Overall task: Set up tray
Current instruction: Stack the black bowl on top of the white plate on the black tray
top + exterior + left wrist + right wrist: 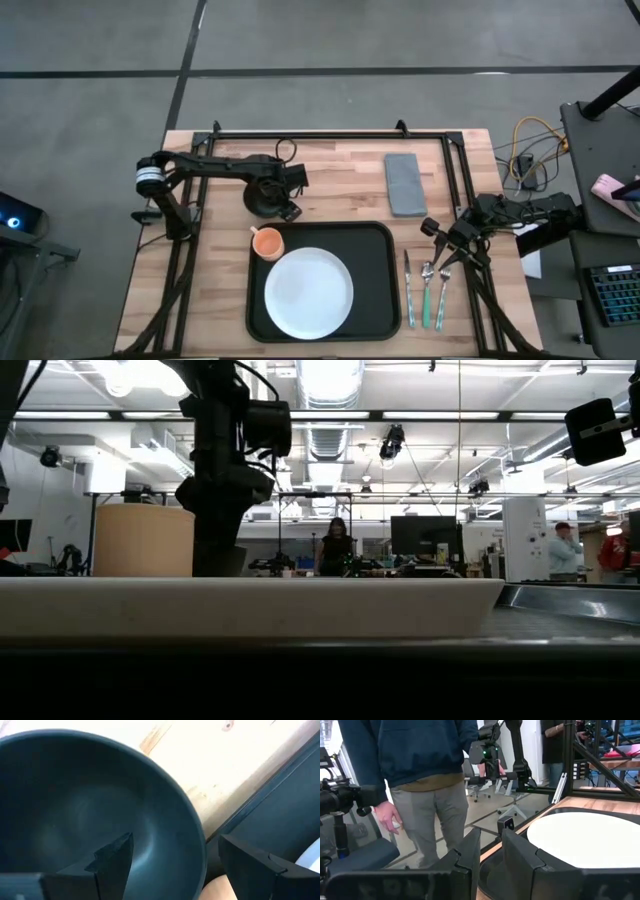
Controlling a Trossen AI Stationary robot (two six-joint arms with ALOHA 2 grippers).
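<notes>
The black tray (375,250) lies at the table's near middle and carries a white plate (308,292) and an orange cup (267,242) in its far left corner. A dark bowl (258,200) stands on the wood just beyond that corner. My left gripper (282,203) is open over the bowl's right side. In the left wrist view one finger (112,862) is inside the bowl (75,805) and the other (250,865) outside its rim (197,835), with no touch showing. My right gripper (433,233) hovers above the cutlery, open by a narrow gap (491,837).
A folded grey napkin (405,183) lies beyond the tray's far right corner. A knife (408,290) and two green-handled pieces of cutlery (433,295) lie right of the tray. Black frame rails (330,135) border the table. A person (420,775) stands beyond the table's near side.
</notes>
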